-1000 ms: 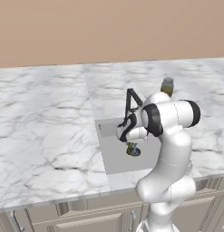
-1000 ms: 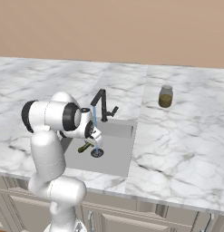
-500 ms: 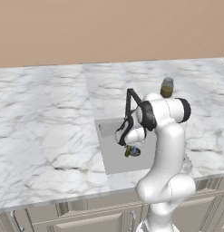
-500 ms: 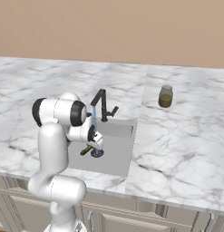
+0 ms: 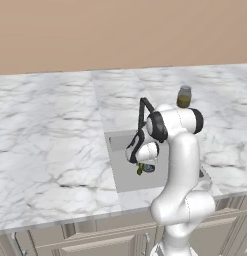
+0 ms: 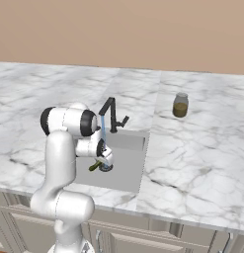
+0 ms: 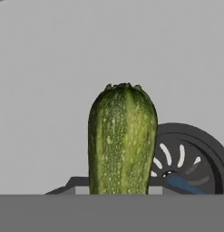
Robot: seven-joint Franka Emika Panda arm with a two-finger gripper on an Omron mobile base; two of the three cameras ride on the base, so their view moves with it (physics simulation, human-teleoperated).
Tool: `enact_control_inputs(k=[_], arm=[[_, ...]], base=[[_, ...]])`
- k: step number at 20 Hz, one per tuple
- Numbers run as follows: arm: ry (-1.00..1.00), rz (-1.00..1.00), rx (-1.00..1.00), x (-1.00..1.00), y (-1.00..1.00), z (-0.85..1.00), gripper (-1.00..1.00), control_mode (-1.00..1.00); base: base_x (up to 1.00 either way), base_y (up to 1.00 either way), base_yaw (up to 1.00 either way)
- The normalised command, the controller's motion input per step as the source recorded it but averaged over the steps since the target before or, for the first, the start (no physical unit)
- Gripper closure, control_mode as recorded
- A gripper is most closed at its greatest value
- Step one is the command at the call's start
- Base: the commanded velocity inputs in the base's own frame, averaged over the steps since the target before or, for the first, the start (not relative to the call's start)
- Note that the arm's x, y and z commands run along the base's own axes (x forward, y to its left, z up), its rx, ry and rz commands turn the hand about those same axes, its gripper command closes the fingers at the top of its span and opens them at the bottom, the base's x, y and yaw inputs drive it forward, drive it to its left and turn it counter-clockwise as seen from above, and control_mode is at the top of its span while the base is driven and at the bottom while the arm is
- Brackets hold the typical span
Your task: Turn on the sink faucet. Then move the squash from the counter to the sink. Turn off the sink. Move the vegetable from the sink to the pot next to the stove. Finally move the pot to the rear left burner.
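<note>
Marble counter (image 5: pixel 50 145) w/ grey sink (image 6: pixel 127 144), tan wall behind; claw (image 6: pixel 101 163) pinching squash (image 7: pixel 122 140) over drain (image 7: pixel 188 156).

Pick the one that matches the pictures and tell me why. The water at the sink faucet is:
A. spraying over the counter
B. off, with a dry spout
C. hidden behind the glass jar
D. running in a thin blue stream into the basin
D: in the right base view a thin blue stream drops from the spout of the sink faucet into the sink, beside the gripper.
</note>
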Motion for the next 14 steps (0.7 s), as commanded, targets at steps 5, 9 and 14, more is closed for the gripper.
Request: enact_control_inputs(k=[5, 9, 14], arm=[[0.00, 0.00, 0.00, 0.05, 0.00, -0.37, -1.00, -1.00], [-0.01, 0.00, 0.00, -0.07, -0.13, -0.02, -1.00, -1.00], [-0.05, -0.02, 0.00, -0.24, -0.06, 0.21, -1.00, -1.00]], base=[[0.00, 0.00, 0.00], [0.00, 0.00, 0.00], [0.00, 0.00, 0.00]])
